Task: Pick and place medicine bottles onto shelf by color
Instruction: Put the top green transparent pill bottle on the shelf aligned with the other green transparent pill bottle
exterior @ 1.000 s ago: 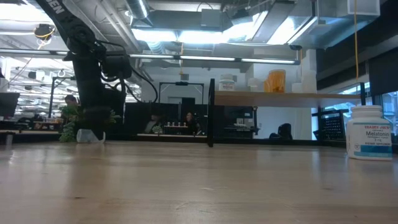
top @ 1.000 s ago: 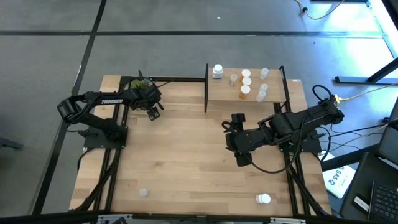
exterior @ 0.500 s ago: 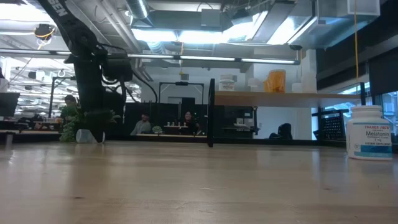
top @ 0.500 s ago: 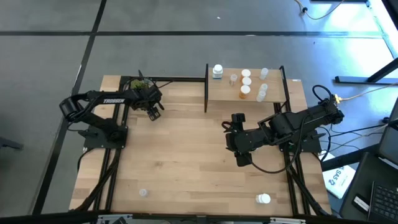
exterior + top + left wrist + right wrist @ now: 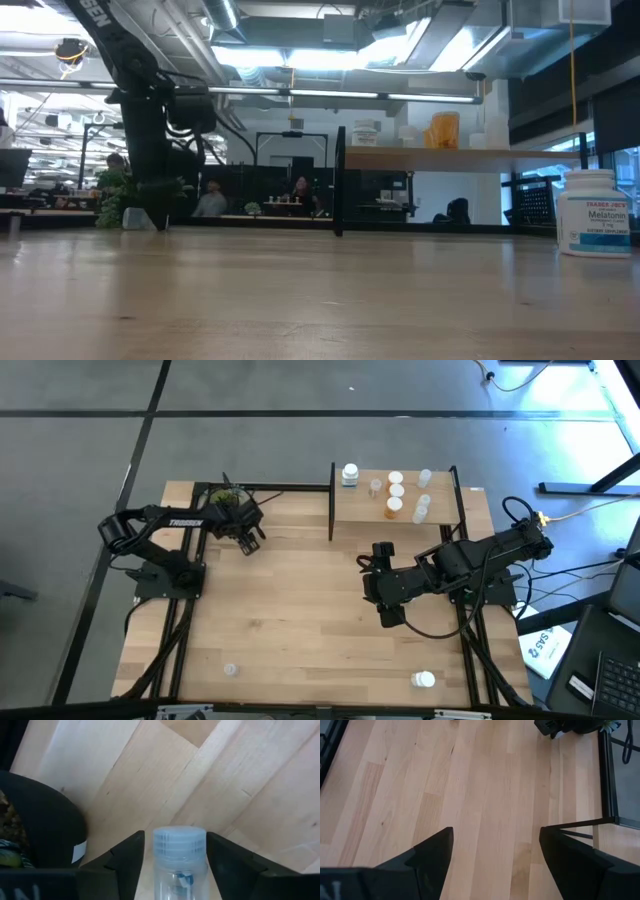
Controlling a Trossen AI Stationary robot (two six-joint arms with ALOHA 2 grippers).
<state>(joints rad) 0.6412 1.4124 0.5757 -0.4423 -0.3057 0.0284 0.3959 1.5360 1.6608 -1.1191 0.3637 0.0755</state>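
Note:
A clear medicine bottle [image 5: 179, 865] with a ribbed clear cap lies on its side on the table next to the potted plant [image 5: 228, 500]. My left gripper [image 5: 175, 836] points steeply down over it, open, one finger on each side of the cap. In the high view this gripper [image 5: 248, 540] hides the bottle. The shelf [image 5: 440, 488] at the far right carries a white bottle [image 5: 349, 474], orange bottles [image 5: 395, 493] and clear ones [image 5: 421, 508]. My right gripper [image 5: 492, 865] hangs open above bare table, right of centre [image 5: 386, 615]. My left gripper stands astride the clear bottle's cap [image 5: 200, 840] from above. A narrow gap shows between one finger [image 5: 135, 852] and the cap. The other finger [image 5: 217, 852] stands right at the cap's edge, and I cannot tell whether it touches.
A clear bottle [image 5: 231, 670] and a white bottle [image 5: 424, 680] sit near the table's front edge; the white one stands large in the low view [image 5: 593, 213]. The plant's black pot [image 5: 40, 820] is close beside my left gripper. Black shelf posts [image 5: 332, 500] rise at the shelf's ends.

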